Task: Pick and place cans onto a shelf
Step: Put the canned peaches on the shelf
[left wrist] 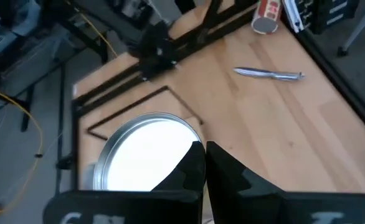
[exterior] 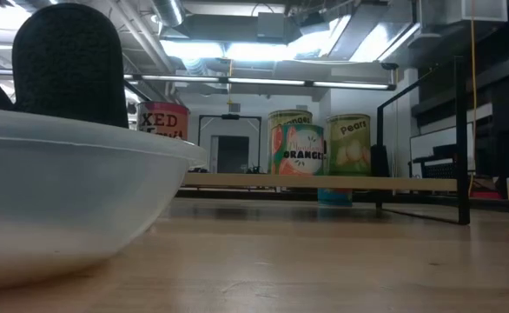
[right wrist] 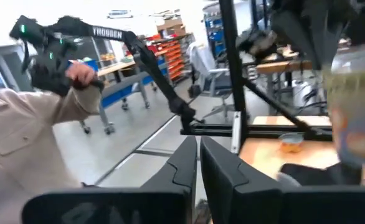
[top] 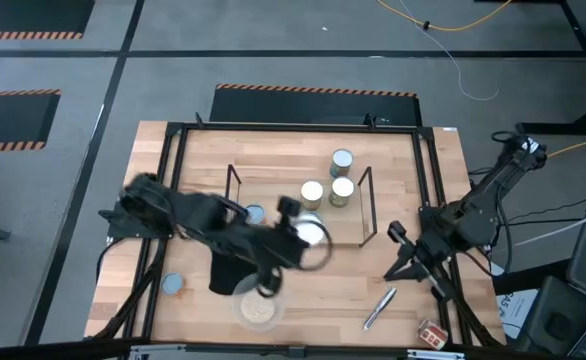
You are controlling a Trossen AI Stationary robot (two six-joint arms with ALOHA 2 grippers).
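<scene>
the left gripper (top: pixel 308 235) sits at the centre of the high view, blurred, at the shelf's (top: pixel 363 205) lower edge. in the left wrist view its two dark fingers (left wrist: pixel 198 168) are pressed together with no gap. a silvery can (left wrist: pixel 148 152), bright top up, lies just beyond them, its thin rim pinched between the tips, so it is held.

the right gripper (top: pixel 405 250) waits at the right of the high view, just off the shelf's end, its fingers (right wrist: pixel 198 162) nearly together on nothing.

three cans (top: pixel 333 180) already stand in the upper right of the shelf, grouped tightly, probably to leave board free for the rest. in the low view they are the orange can, the pear can and one just behind the orange can (exterior: pixel 301 149) on the wooden board.

a blue-topped can is on the shelf just left of centre. other cans are still on the table: another blue-topped one (top: pixel 255 214) at lower left, and a red-labelled one (top: pixel 433 333) on its side at lower right. the clear bowl (top: pixel 256 311) and silver pen (top: pixel 379 308) lie along the bottom.
</scene>
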